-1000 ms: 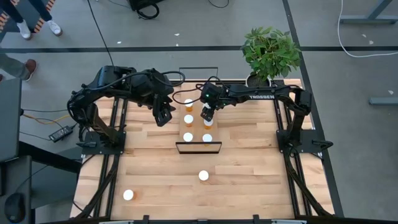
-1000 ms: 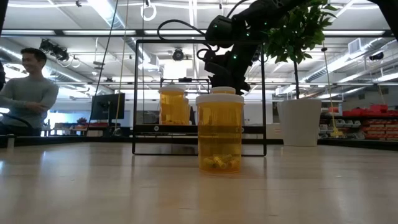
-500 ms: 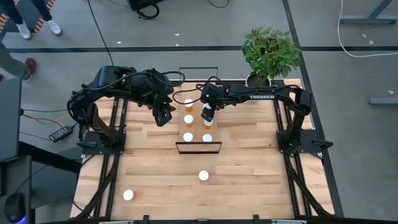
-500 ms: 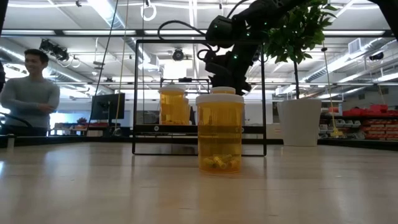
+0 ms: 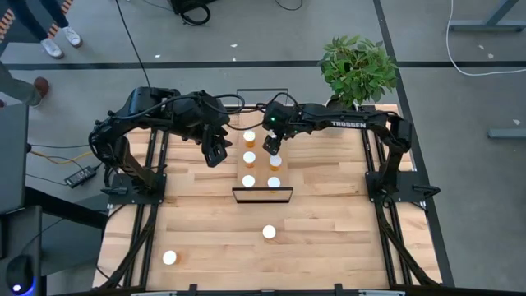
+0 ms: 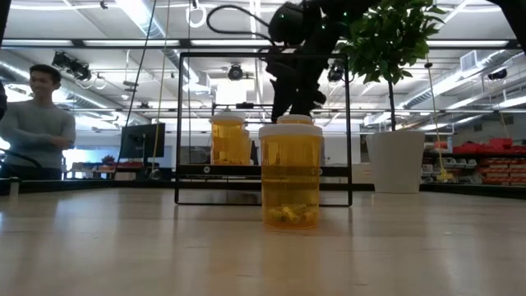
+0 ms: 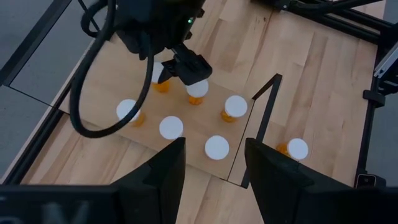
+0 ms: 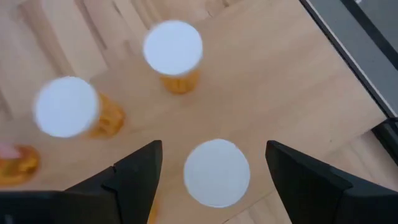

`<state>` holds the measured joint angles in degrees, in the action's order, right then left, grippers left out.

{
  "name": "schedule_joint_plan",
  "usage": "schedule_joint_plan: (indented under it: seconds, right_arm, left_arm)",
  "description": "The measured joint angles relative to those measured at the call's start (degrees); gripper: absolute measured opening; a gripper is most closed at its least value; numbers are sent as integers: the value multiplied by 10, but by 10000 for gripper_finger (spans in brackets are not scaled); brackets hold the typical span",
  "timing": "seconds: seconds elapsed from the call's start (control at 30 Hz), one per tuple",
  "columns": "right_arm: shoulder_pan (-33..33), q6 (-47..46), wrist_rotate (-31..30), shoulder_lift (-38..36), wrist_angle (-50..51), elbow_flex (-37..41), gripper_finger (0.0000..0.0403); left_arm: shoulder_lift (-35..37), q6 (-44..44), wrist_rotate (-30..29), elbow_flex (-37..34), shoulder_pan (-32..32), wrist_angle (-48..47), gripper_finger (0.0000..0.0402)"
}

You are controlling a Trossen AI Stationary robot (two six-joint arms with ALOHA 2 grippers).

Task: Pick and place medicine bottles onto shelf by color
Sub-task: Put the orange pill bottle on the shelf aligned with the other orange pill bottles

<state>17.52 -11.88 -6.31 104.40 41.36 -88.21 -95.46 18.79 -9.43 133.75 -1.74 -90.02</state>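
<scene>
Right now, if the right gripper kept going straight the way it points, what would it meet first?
Most likely the white-capped bottle centred between the open right gripper, standing on the shelf; depth is uncertain.

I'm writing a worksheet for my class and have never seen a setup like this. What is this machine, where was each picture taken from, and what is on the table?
These are two dark robot arms fixed at a wooden table. Each arm ends in a two-finger end effector.

- One picture looks straight down on the table.
- One looks level across the tabletop.
- Two come from cameras on the arms' wrists.

A pale shelf lies mid-table, with six white-capped medicine bottles standing on it. Two more bottles wait on the table, one in front of the shelf and one nearer the corner. A potted plant sits at the far edge.

The right end effector hangs over the shelf's bottles, and the left end effector waits beside the shelf. Both are open and hold nothing.
</scene>
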Motion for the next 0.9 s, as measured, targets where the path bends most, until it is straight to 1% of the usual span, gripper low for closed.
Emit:
schedule_joint_plan:
  seconds: [0.17,0.37,0.47,0.6,0.77,0.9]
  right_arm:
    - [-11,3,3,0,63,-50,294]
    - [-25,0,5,0,194,-128,294]
    - [-40,-17,22,0,257,-164,294]
    - [-72,-51,41,0,323,-194,294]
    - [-126,-87,42,-7,359,-205,294]
    - [-165,-135,30,-40,357,-205,294]
  left_arm:
    - [0,0,0,0,0,0,172]
    - [0,0,0,0,2,0,172]
    - [0,1,0,0,10,0,172]
    - [0,15,0,0,26,0,172]
    - [-1,39,0,0,55,0,172]
    - [-1,79,0,0,81,0,172]
